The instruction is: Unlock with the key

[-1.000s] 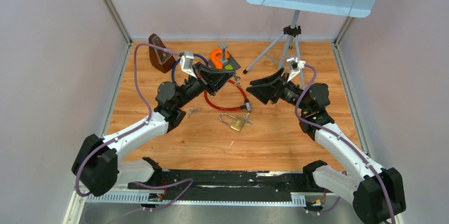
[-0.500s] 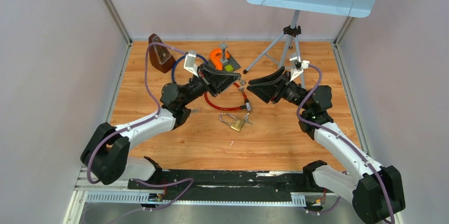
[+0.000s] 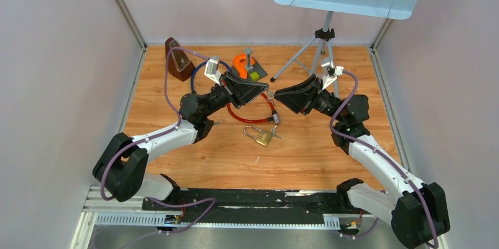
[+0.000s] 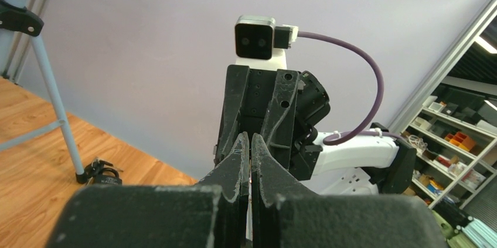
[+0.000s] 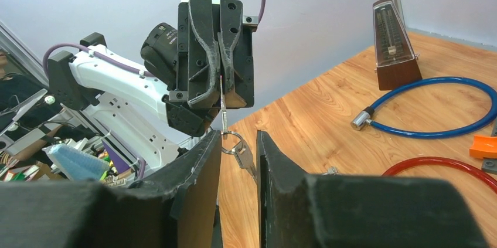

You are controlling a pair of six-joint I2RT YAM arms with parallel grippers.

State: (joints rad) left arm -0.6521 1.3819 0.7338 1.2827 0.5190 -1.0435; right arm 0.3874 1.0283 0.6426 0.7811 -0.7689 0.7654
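Brass padlock (image 3: 264,138) lies on the wooden table (image 3: 294,160) just below the middle of the overhead frame, apart from both arms and just under the red cable loop (image 5: 433,161). Above it, at frame centre, the two pincers meet tip to tip. In the right wrist picture the left gripper (image 5: 223,102) points down from the upper middle, its fingers pressed together on the blade of a key (image 5: 223,116). From that key hangs a key ring (image 5: 230,141) with a second key (image 5: 245,157) slanting towards the lower right. The right gripper (image 5: 238,139) rises from the bottom edge, its fingers (image 5: 199,166) partly spread with a clear gap, the ring and second key hanging inside that gap. Whether either pad touches the metal cannot be told.
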